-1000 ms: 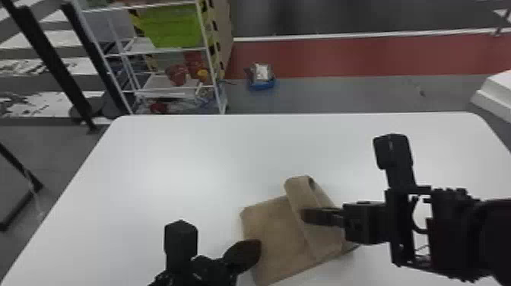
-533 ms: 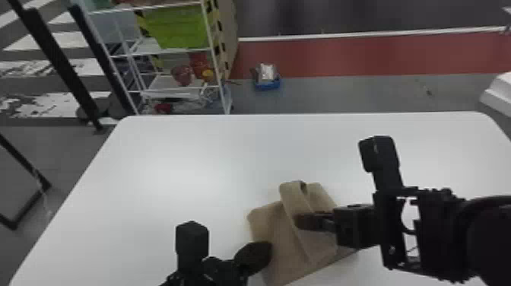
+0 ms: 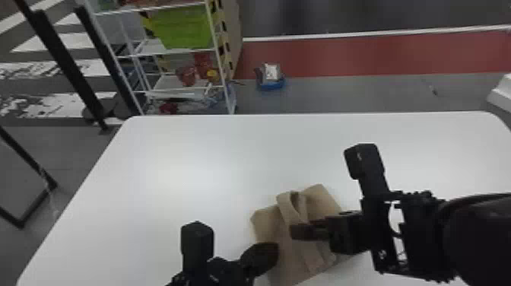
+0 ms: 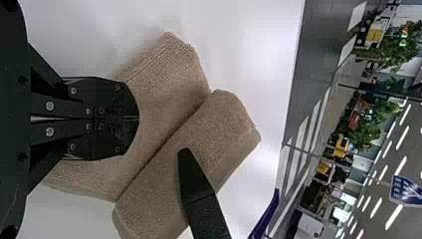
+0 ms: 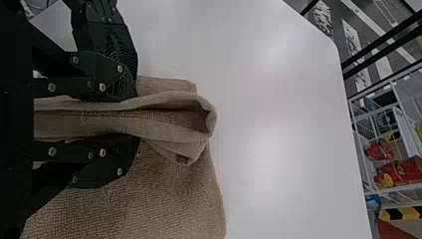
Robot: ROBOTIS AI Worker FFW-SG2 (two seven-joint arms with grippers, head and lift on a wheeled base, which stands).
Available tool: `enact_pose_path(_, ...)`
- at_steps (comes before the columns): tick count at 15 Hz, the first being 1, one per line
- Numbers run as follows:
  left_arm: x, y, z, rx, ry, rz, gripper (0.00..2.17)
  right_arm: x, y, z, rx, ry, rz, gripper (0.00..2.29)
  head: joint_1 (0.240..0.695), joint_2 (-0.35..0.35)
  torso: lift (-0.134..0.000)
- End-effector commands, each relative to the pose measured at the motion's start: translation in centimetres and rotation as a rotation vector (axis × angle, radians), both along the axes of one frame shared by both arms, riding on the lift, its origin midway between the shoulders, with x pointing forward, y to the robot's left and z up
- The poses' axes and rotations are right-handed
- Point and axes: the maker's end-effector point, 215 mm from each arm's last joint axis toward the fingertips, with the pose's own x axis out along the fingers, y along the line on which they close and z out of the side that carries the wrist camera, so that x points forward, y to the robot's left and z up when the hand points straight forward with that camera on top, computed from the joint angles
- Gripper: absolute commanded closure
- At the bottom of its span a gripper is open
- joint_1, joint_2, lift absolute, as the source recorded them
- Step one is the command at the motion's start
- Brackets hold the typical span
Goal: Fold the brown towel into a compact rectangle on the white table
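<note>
The brown towel (image 3: 266, 224) lies partly folded on the white table (image 3: 182, 167), with a raised fold (image 3: 291, 213) across its middle. My left gripper (image 3: 275, 253) is at the towel's near-left side; in the left wrist view the left gripper (image 4: 138, 118) has its fingers together over the towel's flat layer (image 4: 171, 74), none of it visible between them. From the right, my right gripper (image 3: 294, 231) reaches over the towel. In the right wrist view the right gripper (image 5: 138, 118) holds the fold between its fingers, and a loop of towel (image 5: 199, 129) sticks out past the tips.
White tabletop extends beyond the towel to the rounded far edge (image 3: 304, 115). Behind it stand a white shelf rack (image 3: 171, 53) with a green bin (image 3: 186, 30), and a blue container (image 3: 270, 83) on the floor.
My right gripper has moved a little left and closer to the robot, and the wide flap under it has become a narrower, raised fold. The left gripper has barely shifted.
</note>
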Motion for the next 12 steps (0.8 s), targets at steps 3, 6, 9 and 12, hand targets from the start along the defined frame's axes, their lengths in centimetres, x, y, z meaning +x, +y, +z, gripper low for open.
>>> enact_pose_path(3, -0.2, 0.1, -0.4, -0.001, 0.012, -0.003, 2.08, -1.2, 1.0, -1.4, -0.011, 0.038, 0.032, 0.83, 0.695, 0.178, -0.124)
enact_pose_path(6, -0.4, 0.0, -0.5, -0.008, 0.017, -0.008, 2.08, -1.7, 1.3, -2.4, -0.018, 0.065, 0.041, 0.82, 0.695, 0.190, -0.124)
enact_pose_path(9, -0.4, 0.1, -0.7, -0.005, 0.021, -0.006, 2.08, -1.4, 2.2, -2.1, 0.018, 0.033, 0.036, 0.19, 0.695, 0.195, -0.124)
enact_pose_path(12, -0.4, 0.3, -0.9, -0.002, 0.025, -0.006, 2.08, 1.7, 4.0, 1.8, 0.168, -0.146, -0.012, 0.12, 0.695, 0.215, -0.124)
